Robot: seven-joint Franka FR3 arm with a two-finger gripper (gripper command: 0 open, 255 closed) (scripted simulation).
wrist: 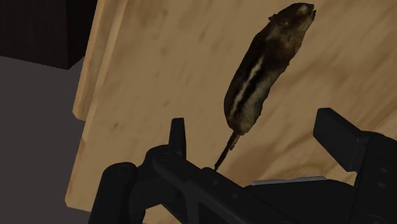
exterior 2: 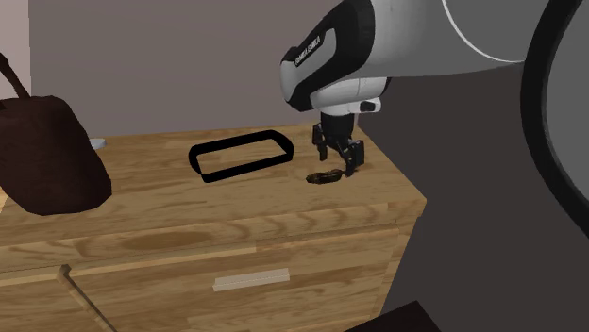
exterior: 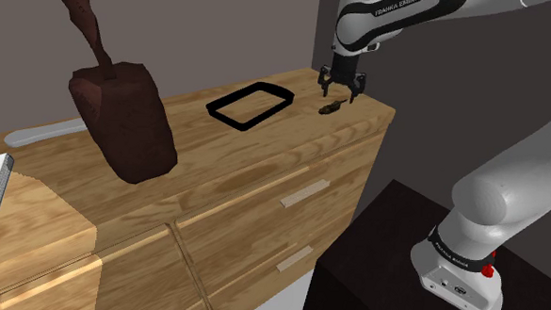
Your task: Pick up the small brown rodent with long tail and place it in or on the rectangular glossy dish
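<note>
Hovering with tool [exterior: 342,91] wide open and empty right over rodent [wrist: 264,63], no contact seen. Leaving rodent flat on wood surface [exterior: 264,163], near dish [exterior 2: 244,169] but outside its rim. Judged as pre-grasp, no part of task done: yet to close on rodent, lift, carry to dish, release inside.

Your white arm [exterior: 508,186] stood arched up from its stand and across toward the shoulder view's left, with the wrist [exterior: 355,34] pointing straight down. The black jaws were spread apart, clasping nothing, low over the surface.
</note>
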